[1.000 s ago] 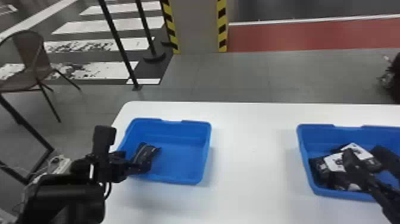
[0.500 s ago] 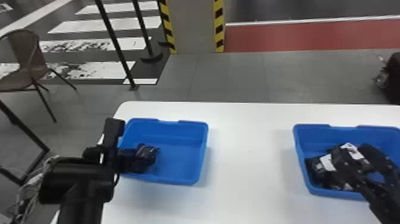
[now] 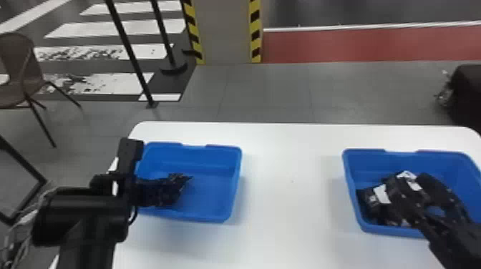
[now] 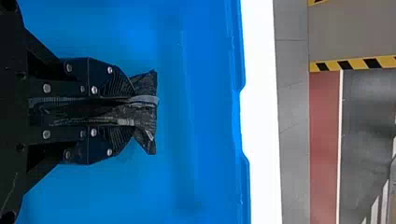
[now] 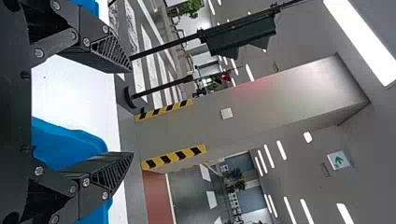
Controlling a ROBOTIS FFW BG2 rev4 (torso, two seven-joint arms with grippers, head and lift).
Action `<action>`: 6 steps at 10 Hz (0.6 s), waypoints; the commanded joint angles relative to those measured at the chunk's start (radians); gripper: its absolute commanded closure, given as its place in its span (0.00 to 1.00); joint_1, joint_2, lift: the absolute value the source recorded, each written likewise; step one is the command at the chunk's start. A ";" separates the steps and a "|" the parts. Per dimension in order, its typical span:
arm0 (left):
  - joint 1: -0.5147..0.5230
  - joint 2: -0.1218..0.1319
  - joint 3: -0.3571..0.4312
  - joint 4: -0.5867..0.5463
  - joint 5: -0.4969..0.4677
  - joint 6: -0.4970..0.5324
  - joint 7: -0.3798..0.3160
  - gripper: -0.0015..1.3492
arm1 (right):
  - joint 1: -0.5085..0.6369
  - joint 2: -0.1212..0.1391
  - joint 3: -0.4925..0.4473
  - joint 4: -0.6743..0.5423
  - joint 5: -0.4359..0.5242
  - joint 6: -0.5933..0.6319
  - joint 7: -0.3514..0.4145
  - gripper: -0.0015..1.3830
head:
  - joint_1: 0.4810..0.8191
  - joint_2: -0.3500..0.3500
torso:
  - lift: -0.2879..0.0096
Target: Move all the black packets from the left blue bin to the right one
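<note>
White surface [image 3: 286, 221] is bearing a blue bin [image 3: 214, 193] at nine o'clock; inside, the left gripper [image 4: 133, 111] is pinching a limp, likely light black packet [image 4: 145, 116] sensibly by bunched folds; at three, the right gripper [image 5: 132, 112] is gaping empty.

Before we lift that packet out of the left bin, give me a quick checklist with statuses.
1. Left gripper shut on the black packet: ok.
2. Black packet off the floor of the left blue bin: cannot tell.
3. Right gripper holding nothing, fingers apart: ok.
4. Space above the right blue bin free for a drop: not ok, the right arm reaches over it.
5. Visible packets there lying within its rim: ok.
</note>
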 commanded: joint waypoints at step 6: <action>0.194 -0.019 -0.041 -0.410 0.261 -0.201 -0.094 0.89 | -0.059 -0.005 0.065 0.003 -0.053 0.041 0.038 0.31 | 0.63 0.65 | 0.60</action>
